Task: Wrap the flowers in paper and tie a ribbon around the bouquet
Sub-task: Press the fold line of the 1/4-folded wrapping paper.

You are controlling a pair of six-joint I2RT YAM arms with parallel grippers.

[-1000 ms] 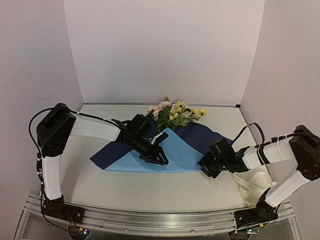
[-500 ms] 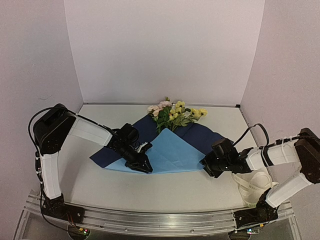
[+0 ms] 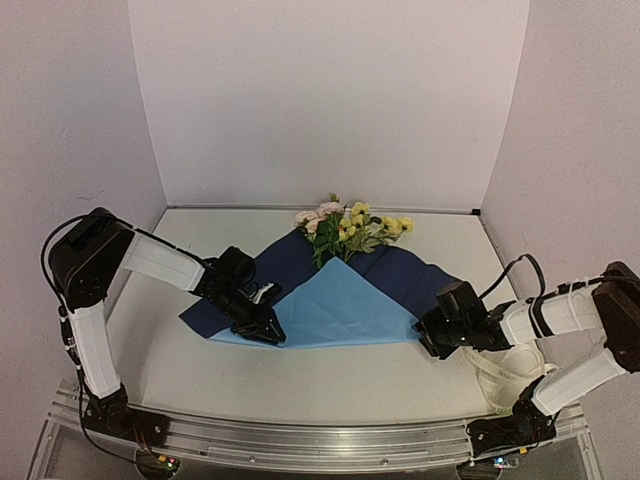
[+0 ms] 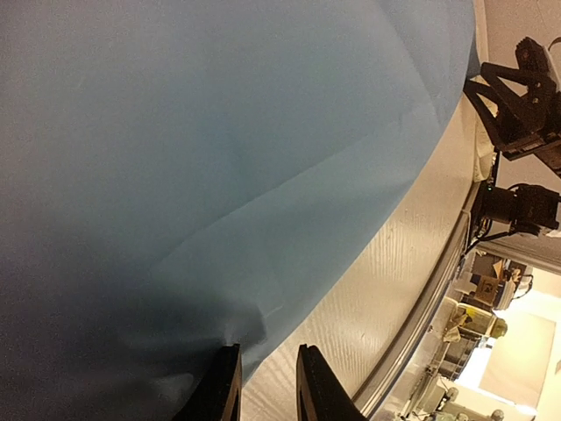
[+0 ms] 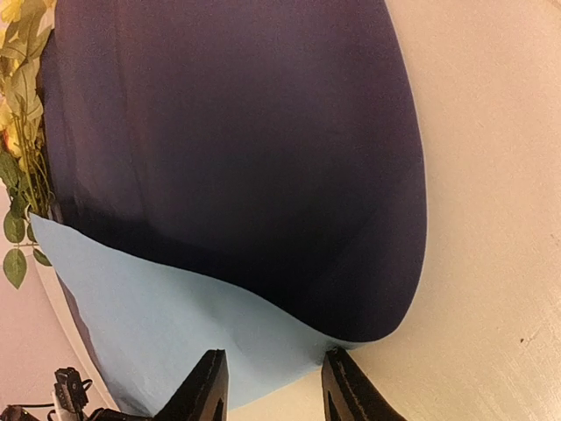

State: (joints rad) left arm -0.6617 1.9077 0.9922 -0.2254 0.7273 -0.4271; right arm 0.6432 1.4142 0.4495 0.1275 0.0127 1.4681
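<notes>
the paper [image 3: 340,305] lies folded on the counter [image 3: 300,375], its long axis running from the left jaws across to the right jaws, with the near edge at the left jaws and one near corner at the right. the left jaws stand narrow with the pale edge and counter between them; the right jaws stand wider, the pale edge reaching into their gap, unclamped. the flowers [image 3: 345,225] lie beyond and between both, stems running away, blossoms farthest off.
</notes>
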